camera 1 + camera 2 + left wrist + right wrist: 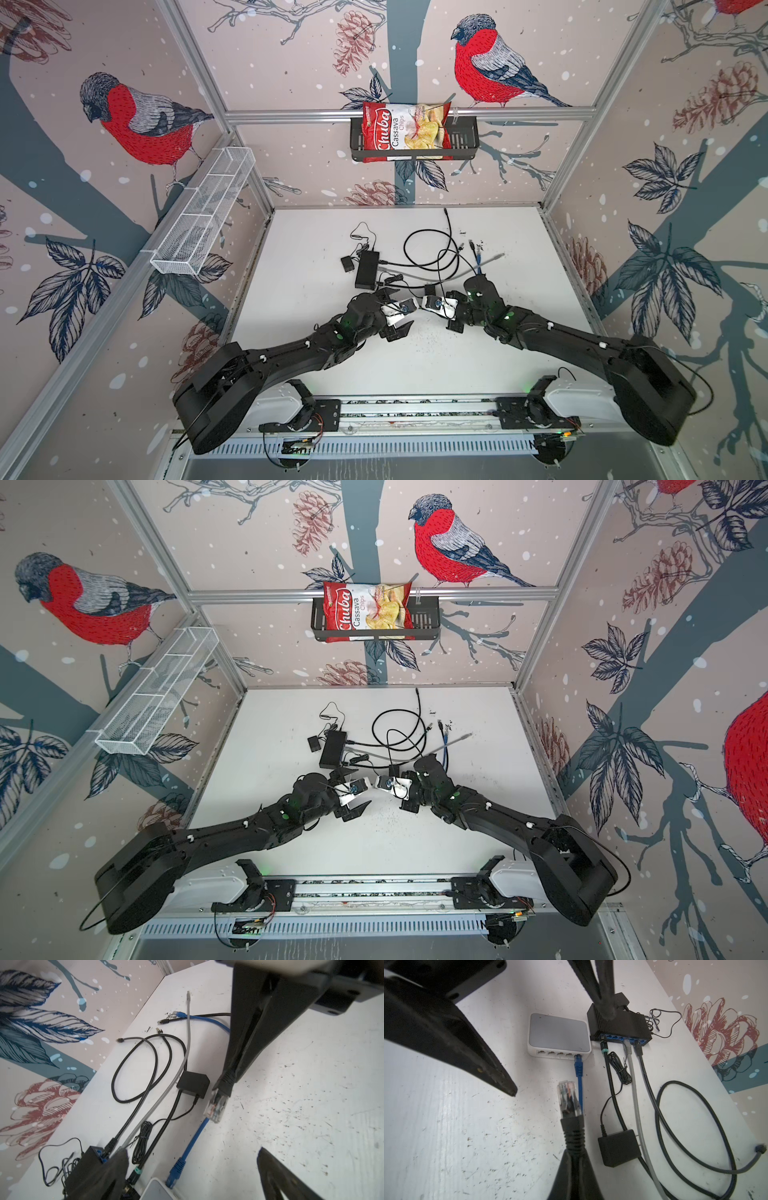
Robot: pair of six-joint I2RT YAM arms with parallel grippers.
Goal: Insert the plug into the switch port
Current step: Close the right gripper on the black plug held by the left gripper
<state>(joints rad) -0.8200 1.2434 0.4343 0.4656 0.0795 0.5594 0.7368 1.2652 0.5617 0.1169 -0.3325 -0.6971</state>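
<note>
My right gripper is shut on the black boot of a cable whose clear plug sticks out past the fingertips, above the table. The plug points toward the white switch, which shows a row of ports on its near face. A blue plug sits in the end port beside the black switch. In the left wrist view the held plug hangs under the right fingers, and a corner of the white switch shows. My left gripper is open and holds nothing, close beside the white switch.
The black switch has black and grey cables plugged in. A black power adapter and looped black cables lie beside it. Loose cable ends lie at the back right. A chips bag sits in a wall basket.
</note>
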